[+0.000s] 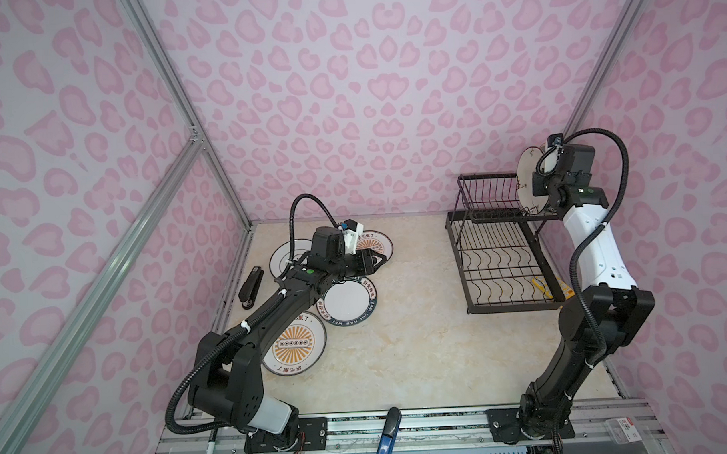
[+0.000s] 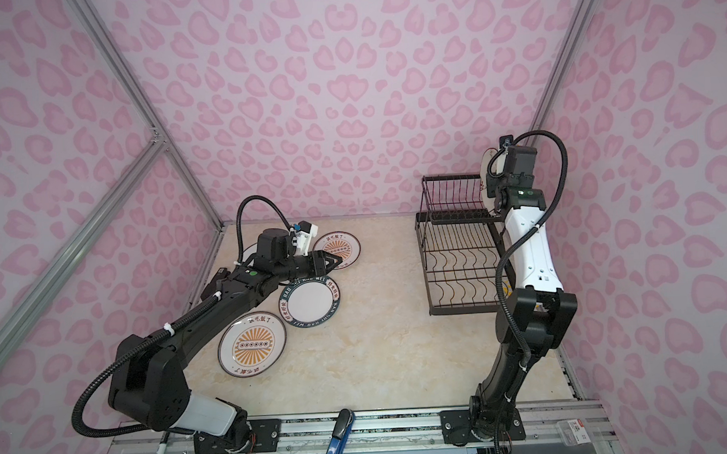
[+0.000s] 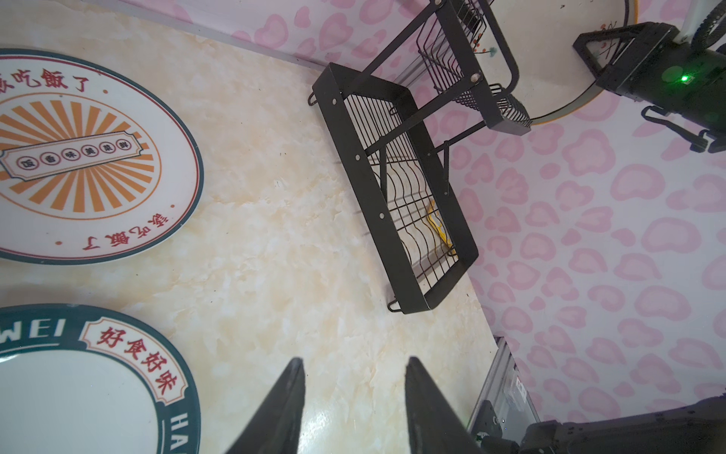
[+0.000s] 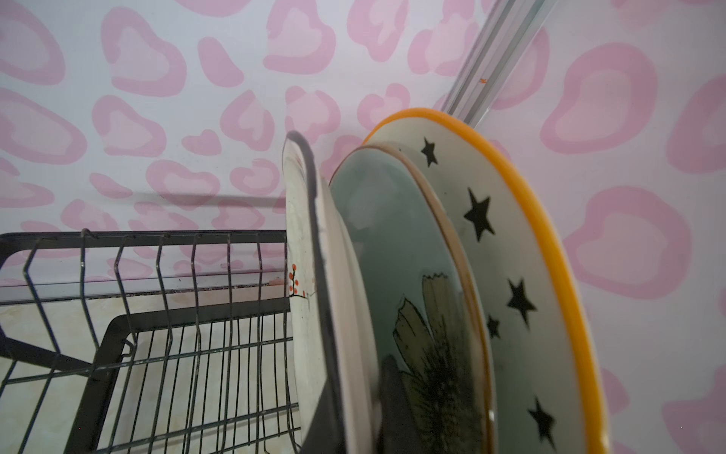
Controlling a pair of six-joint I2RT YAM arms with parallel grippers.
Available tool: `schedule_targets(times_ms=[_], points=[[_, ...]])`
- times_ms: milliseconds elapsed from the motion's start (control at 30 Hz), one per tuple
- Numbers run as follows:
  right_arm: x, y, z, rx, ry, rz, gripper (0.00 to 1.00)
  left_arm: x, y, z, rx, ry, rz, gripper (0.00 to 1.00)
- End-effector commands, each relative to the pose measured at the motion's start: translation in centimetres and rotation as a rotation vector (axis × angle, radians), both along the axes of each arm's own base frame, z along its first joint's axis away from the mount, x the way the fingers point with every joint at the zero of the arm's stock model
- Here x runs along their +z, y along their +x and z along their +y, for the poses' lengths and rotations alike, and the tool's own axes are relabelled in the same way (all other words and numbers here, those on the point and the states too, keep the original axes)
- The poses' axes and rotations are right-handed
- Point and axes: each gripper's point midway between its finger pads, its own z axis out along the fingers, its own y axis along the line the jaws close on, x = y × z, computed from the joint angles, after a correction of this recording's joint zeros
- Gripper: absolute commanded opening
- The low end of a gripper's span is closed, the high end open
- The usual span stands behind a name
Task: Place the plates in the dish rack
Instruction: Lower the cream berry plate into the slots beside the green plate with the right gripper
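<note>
My right gripper [image 4: 353, 365] is shut on the rim of the cream sprigged plate [image 4: 304, 243], held upright at the right end of the dish rack's [image 1: 500, 252] upper tier [image 1: 487, 194]. Right beside it stand a pale blue flowered plate [image 4: 393, 243] and a starry orange-rimmed plate [image 4: 510, 255]. On the left of the table lie two orange-sunburst plates [image 1: 293, 342] [image 1: 373, 244], a dark-rimmed lettered plate [image 1: 347, 300] and a white plate [image 1: 284, 255] partly under the arm. My left gripper [image 3: 353, 361] hovers open over bare table between them.
A black stapler [image 1: 251, 288] lies at the table's left edge. A yellow object [image 1: 540, 286] shows under the rack's lower tier. A blue-handled tool [image 1: 388, 435] and a marker [image 1: 210, 449] rest on the front rail. Patterned walls close in on three sides.
</note>
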Motion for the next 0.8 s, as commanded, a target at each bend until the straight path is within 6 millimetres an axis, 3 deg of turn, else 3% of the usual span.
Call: schedule_targets(times_ms=[0,167,367,567,767], points=[[1.3,0.8,-0.1,0.003,-0.003,-0.067,0.00,0.7,0.4,-0.3,-0.005,-0.016,-0.033,0.45],[0.8,0.5,-0.2,-0.008,0.002,-0.057,0.00,0.5,0.5,-0.5,-0.012,-0.025,-0.022,0.44],[0.7,0.4,-0.4,-0.020,0.005,-0.052,0.21,0.8,0.5,-0.2,-0.002,-0.022,-0.031,0.44],[1.0,0.0,-0.5,-0.034,0.004,-0.061,0.33,0.5,0.4,0.1,0.012,-0.004,-0.028,0.45],[1.8,-0.6,-0.5,-0.036,0.011,-0.086,0.40,0.5,0.4,0.0,0.009,-0.007,-0.029,0.45]])
